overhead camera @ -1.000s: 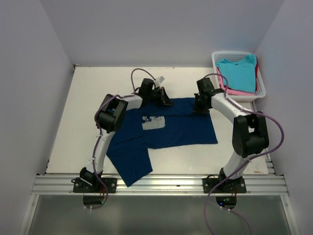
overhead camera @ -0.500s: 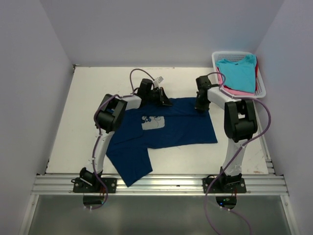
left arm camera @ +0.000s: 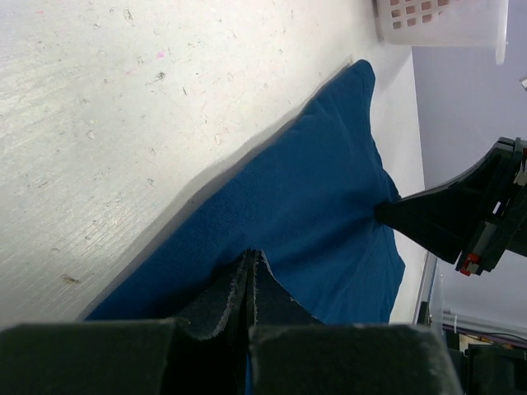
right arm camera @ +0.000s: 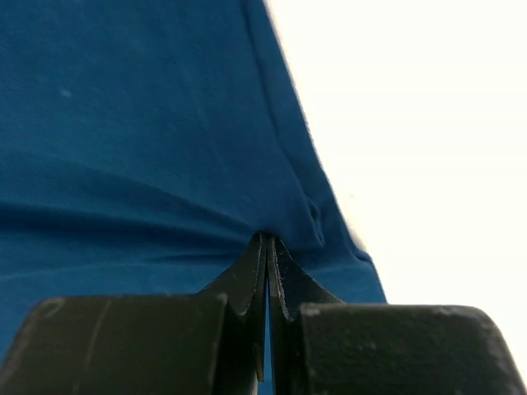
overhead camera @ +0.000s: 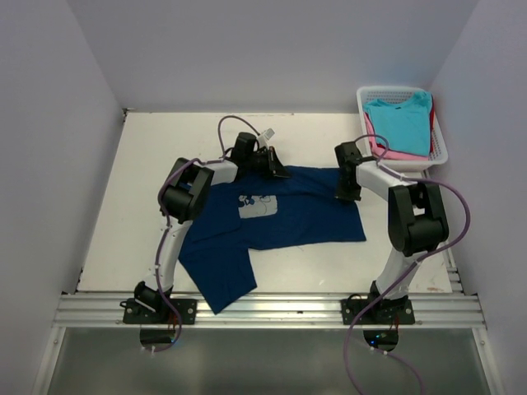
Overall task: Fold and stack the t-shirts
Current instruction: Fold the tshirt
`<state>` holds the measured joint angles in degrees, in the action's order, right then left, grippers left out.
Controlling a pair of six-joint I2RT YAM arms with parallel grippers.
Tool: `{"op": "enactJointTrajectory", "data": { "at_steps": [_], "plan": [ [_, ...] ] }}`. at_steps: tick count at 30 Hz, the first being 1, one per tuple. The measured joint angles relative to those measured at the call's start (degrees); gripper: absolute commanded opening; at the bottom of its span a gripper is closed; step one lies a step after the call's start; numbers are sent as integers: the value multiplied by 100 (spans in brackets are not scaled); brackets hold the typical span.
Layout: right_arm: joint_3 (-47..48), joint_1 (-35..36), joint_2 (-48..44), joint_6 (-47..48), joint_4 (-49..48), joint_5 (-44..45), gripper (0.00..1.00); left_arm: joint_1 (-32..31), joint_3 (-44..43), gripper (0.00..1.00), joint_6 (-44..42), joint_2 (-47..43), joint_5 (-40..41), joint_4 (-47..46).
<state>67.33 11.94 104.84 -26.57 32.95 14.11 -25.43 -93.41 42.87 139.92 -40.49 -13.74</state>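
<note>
A navy blue t-shirt (overhead camera: 272, 222) with a pale chest print (overhead camera: 257, 206) lies spread on the white table (overhead camera: 140, 181). My left gripper (overhead camera: 280, 171) is shut on the shirt's far edge at the left; in the left wrist view (left arm camera: 251, 255) its jaws pinch the navy cloth (left arm camera: 329, 206). My right gripper (overhead camera: 346, 196) is shut on the shirt's far right part; in the right wrist view (right arm camera: 268, 239) its jaws pinch a fold of navy cloth (right arm camera: 148, 123). A light turquoise t-shirt (overhead camera: 401, 123) lies on a pink one (overhead camera: 387, 150) in the basket.
A white lattice basket (overhead camera: 440, 148) stands at the back right corner and shows in the left wrist view (left arm camera: 445, 20). Grey walls close in the table on three sides. A metal rail (overhead camera: 263, 309) runs along the near edge.
My right gripper has moved toward the near side and a little right, drawing the shirt's far right corner with it. The left gripper has stayed in place.
</note>
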Motion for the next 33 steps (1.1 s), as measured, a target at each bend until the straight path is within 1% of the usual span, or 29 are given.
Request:
{"op": "enactJointTrajectory", "data": {
  "at_steps": [8, 12, 14, 17, 20, 25, 30, 33],
  "plan": [
    [-109, -2, -133, 2, 48, 144, 0, 28, 0, 0, -4, 0, -28, 13],
    [-81, -2, -372, 2, 85, 142, 0, 39, -4, 0, -74, -50, 9, 138],
    [20, -2, -511, 7, 129, 144, 0, 48, -42, 0, -149, -74, 28, 260],
    [457, -2, -470, 39, 225, 144, 0, 63, -122, 0, -201, -74, 46, 428],
    [1123, -2, -118, 76, 280, 133, 0, 72, -144, 0, -210, -76, 55, 492],
    [2135, -2, 885, 107, 282, -44, 0, 72, -142, 0, -225, -94, 76, 531],
    [2304, -2, 1598, 107, 367, -326, 0, 72, -140, 0, -328, -118, 92, 586],
    [2380, -2, 1631, 105, 358, -350, 0, 79, -140, 0, -350, -120, 96, 601]
  ]
}}
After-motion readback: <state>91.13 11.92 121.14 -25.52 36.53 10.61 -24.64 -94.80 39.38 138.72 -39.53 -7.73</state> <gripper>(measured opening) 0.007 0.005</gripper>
